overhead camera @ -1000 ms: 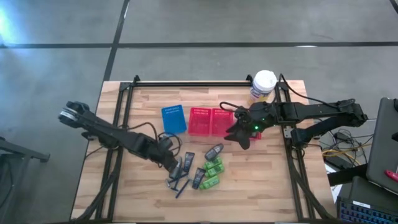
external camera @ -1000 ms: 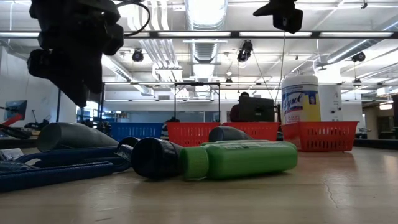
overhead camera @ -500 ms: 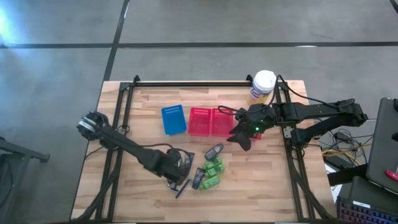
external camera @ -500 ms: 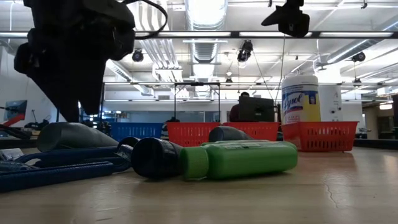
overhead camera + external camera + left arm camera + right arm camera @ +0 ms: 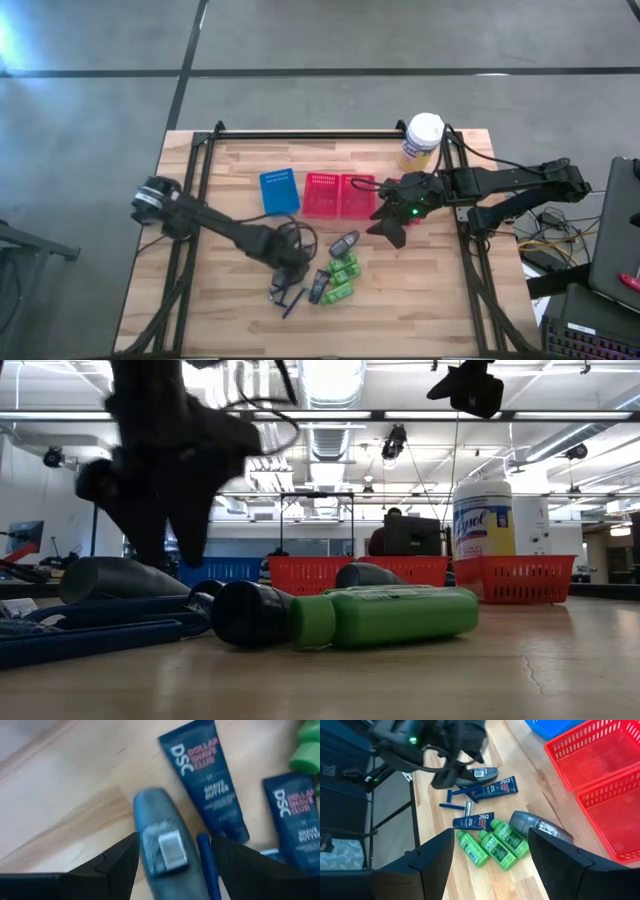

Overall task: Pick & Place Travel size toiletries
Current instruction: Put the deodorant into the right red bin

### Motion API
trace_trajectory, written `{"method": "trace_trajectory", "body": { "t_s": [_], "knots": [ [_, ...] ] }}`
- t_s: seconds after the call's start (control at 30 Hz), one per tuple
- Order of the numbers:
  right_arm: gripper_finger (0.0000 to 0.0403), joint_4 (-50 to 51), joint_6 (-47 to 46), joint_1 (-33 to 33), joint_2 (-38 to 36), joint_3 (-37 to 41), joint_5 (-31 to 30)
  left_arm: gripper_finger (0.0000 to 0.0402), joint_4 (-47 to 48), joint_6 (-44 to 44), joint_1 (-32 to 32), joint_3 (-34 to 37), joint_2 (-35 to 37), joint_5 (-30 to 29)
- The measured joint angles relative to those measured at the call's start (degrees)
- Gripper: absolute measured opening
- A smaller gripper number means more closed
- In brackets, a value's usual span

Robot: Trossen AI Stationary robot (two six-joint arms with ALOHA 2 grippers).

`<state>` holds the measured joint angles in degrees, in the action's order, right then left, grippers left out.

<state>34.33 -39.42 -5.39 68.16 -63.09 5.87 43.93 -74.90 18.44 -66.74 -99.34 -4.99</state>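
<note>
The travel size toiletries lie in a loose heap near the table's front middle: green bottles [image 5: 343, 275], dark blue tubes [image 5: 205, 775], thin blue razors [image 5: 457, 800] and grey stick-shaped containers [image 5: 345, 243]. My left gripper [image 5: 175, 839] points down over the heap's left part, open. Its fingers stand on either side of a grey container [image 5: 160, 845] lying flat on the wood; I see no touch. In the low view it [image 5: 170, 555] hangs just above the items. My right gripper [image 5: 392, 232] hovers open in front of the red baskets, holding nothing.
A blue basket [image 5: 279, 192] and red baskets [image 5: 338, 194] stand side by side at mid-table behind the heap. A yellow canister with a white lid [image 5: 422, 138] stands at the far right. Bare wood lies to the heap's left and right.
My left gripper has gone toward the table's right edge and down, from beside the heap to over its left part, staying open. The toiletries have kept still.
</note>
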Motion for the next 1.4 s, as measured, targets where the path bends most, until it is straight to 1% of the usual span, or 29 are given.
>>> {"method": "trace_trajectory", "body": {
  "t_s": [0.23,0.33,0.47,0.63,0.73,0.97,1.17,1.4],
  "knots": [
    [0.0261,0.2,-0.3,0.0,0.0,0.0,0.0,0.0250,-0.6,5.1,-3.9,0.5,-3.1,3.8],
    [0.0263,0.2,-0.3,0.0,0.0,0.0,0.0,0.0250,-0.5,7.3,-4.3,0.5,-4.0,4.2],
    [0.0266,0.2,-0.4,0.0,0.0,0.0,-1.4,0.0250,-0.4,10.2,-4.4,0.4,-5.4,6.8],
    [0.0271,0.1,-0.4,0.0,0.0,0.1,-1.5,0.0248,-0.4,11.8,-4.5,0.3,-6.4,8.6],
    [0.0272,0.2,-0.5,0.0,0.0,0.4,-1.6,0.0232,-0.3,12.4,-4.6,0.3,-6.3,8.6],
    [0.0253,0.2,-0.7,0.0,0.0,0.9,-1.5,0.0163,0.1,14.9,-4.7,0.4,-5.9,9.5],
    [0.0237,0.2,-0.7,0.0,0.0,1.0,-1.5,0.0163,0.0,16.3,-4.6,0.4,-5.5,9.9],
    [0.0231,0.2,-0.7,0.0,0.0,1.0,-1.6,0.0161,0.4,17.9,-4.7,0.1,-5.5,10.3]
  ]
}}
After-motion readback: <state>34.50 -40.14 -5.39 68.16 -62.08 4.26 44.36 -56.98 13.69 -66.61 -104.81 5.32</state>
